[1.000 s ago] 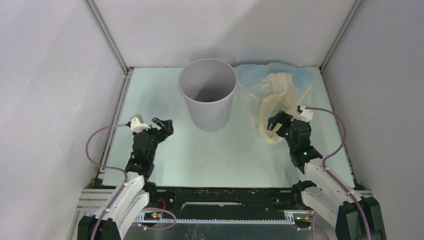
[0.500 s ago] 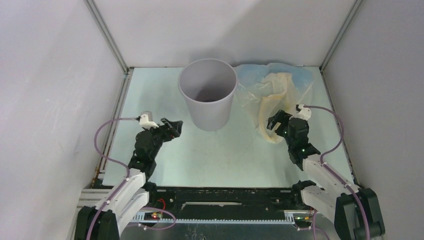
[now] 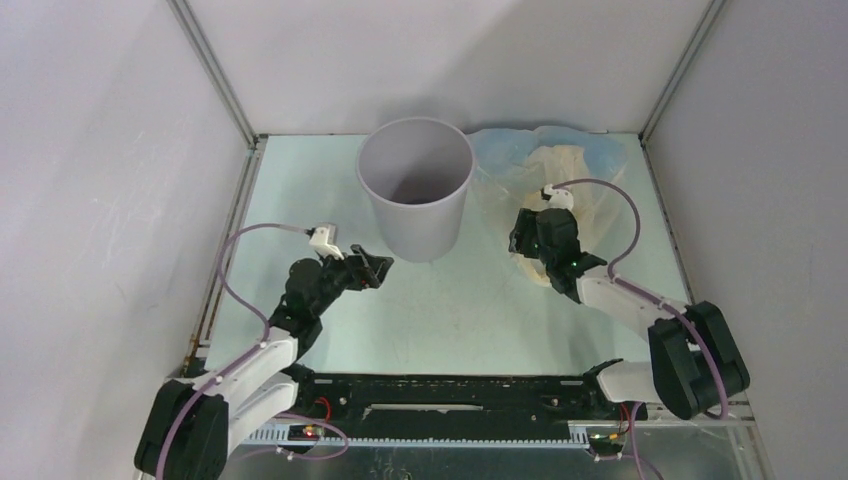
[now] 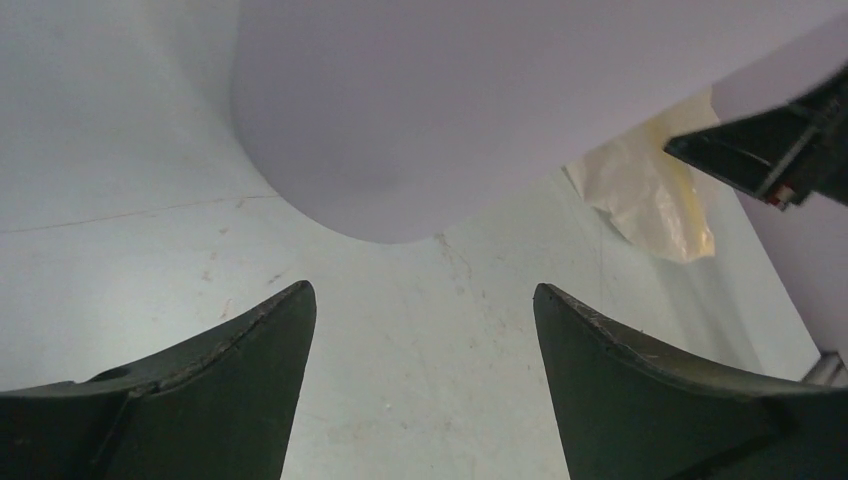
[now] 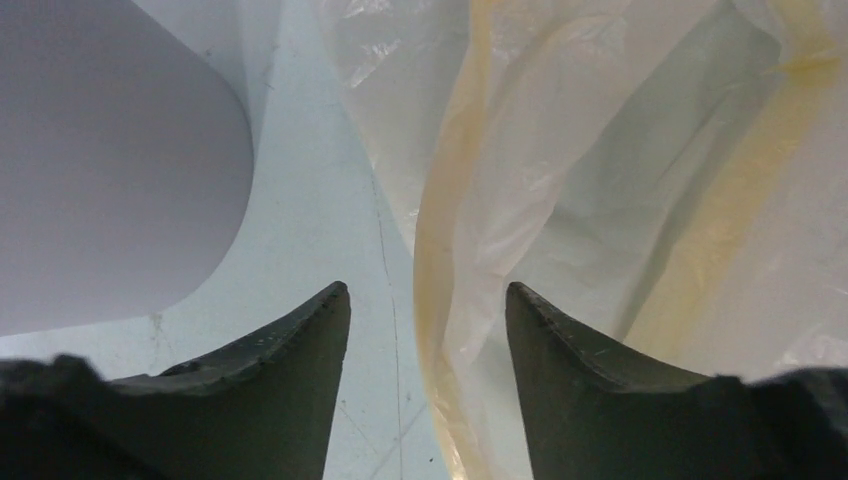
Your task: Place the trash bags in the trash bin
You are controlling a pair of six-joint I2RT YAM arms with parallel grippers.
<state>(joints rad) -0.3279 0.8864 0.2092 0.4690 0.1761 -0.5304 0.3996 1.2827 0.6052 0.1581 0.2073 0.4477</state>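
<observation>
1. Grey, round, smooth-walled plastic trash bin (image 3: 418,225) stands upright on the pale green table (image 3: 300,190) in the overhead view. It is just beyond the left gripper (image 3: 380,268), whose jaws look parted and empty. Crinkly cream-yellow and pale blue film trash bags (image 3: 575,165) lie heaped beside the bin, at and beyond the right gripper (image 3: 520,238). That gripper's gap is too small to judge from this view.
2. From the left wrist, the left gripper (image 4: 420,292) has its jaws wide apart with nothing between them. The bin's base (image 4: 400,150) sits straight ahead of the gap, clear of both fingers. A cream fold of bag (image 4: 650,195) lies farther off, past the right-hand finger.
3. From the right wrist, the right gripper (image 5: 425,288) has its jaws apart, clamping nothing. A cream bag edge (image 5: 435,230) runs down into the gap. Most of the film spreads ahead of and past the right-hand finger, and the bin wall (image 5: 100,170) is past the left-hand one. Whether the film touches a finger cannot be told.
</observation>
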